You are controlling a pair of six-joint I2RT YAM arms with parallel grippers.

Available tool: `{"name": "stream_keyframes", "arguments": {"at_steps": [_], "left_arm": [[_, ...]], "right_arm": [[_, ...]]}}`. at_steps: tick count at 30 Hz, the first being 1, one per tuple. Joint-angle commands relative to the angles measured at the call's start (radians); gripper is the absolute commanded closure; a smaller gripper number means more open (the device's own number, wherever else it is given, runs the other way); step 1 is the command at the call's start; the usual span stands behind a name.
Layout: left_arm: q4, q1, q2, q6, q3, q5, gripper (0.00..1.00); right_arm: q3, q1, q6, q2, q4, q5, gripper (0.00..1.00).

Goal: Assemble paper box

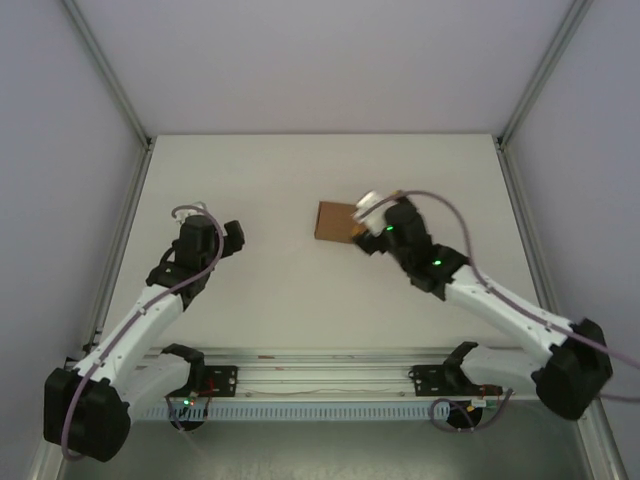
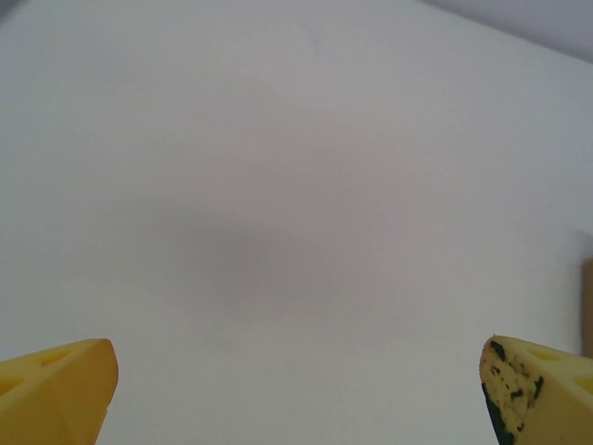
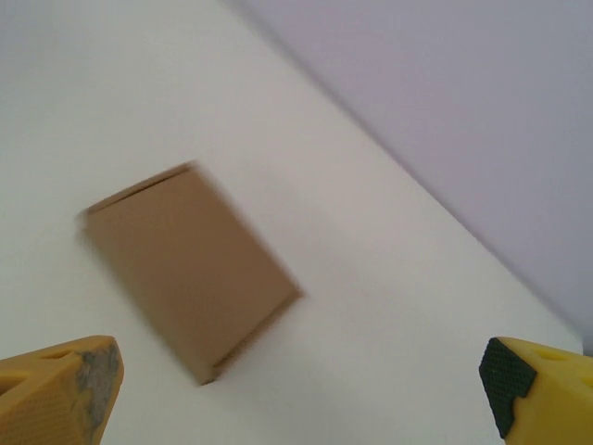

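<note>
brown paper box [image 1: 333, 220] lying on the white table [image 1: 250, 170], nobody's got hold of it
It sits near the middle and looks a bit blurry from the right wrist. The right end effector [image 3: 296, 394] hovers just beside it with its yellow fingers spread wide and nothing pinched. The left end effector [image 2: 298, 389] is spread wide too, well apart from the box, arm bent at the elbow.
</note>
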Motion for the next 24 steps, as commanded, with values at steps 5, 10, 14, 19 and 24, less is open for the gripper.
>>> {"name": "stream_keyframes", "arguments": {"at_steps": [5, 10, 14, 19, 24], "left_arm": [[0.450, 0.103, 0.099, 0.233, -0.135, -0.188, 0.00], [0.773, 0.149, 0.163, 0.256, -0.298, -0.217, 0.00], [0.872, 0.153, 0.226, 0.278, -0.329, -0.158, 0.00], [1.024, 0.168, 0.287, 0.315, -0.358, -0.112, 0.00], [1.325, 0.223, 0.441, 0.328, -0.418, -0.064, 0.00]], "right_arm": [[-0.346, -0.379, 0.522, -0.167, 0.303, -0.013, 0.00], [-0.492, -0.525, 0.550, -0.080, 0.594, -0.030, 0.00], [-0.525, -0.552, 0.542, 0.083, 0.800, -0.025, 0.00], [-0.542, -0.566, 0.509, 0.258, 0.994, -0.038, 0.00], [-0.510, -0.590, 0.511, 0.439, 1.120, -0.086, 0.00]]}}
